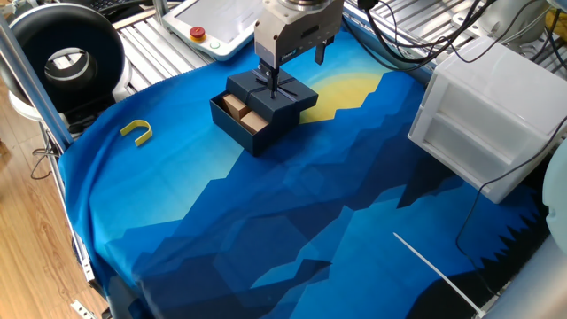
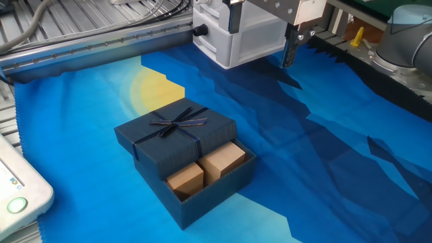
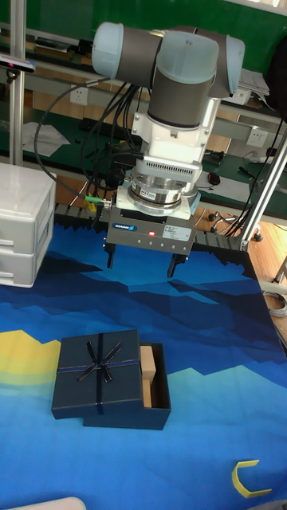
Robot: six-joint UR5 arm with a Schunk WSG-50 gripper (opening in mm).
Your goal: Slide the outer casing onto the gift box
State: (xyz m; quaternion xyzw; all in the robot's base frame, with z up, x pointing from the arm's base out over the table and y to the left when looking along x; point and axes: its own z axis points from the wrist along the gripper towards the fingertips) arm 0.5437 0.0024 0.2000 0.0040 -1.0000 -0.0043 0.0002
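Cloth point(image 1: 266, 221) printed with angular blue peaks and a yellow sun covers the table in one fixed view. At upper middle, the matte navy outer casing point(image 1: 282, 94) sits partly over the square gift box point(image 1: 237, 124), whose lower-left end sticks out. The gripper point(image 1: 292, 62) hangs above, fingers spread wide, holding nothing. A yellow U-shaped piece point(image 1: 135, 131) lies at left.

The other fixed view shows a thin ribbon cross and bow on the casing's flat top, and two tan blocks point(image 2: 225, 160) exposed in the tray.

In the tall fixed view the casing lies lower left, with the box's uncovered end at its right.
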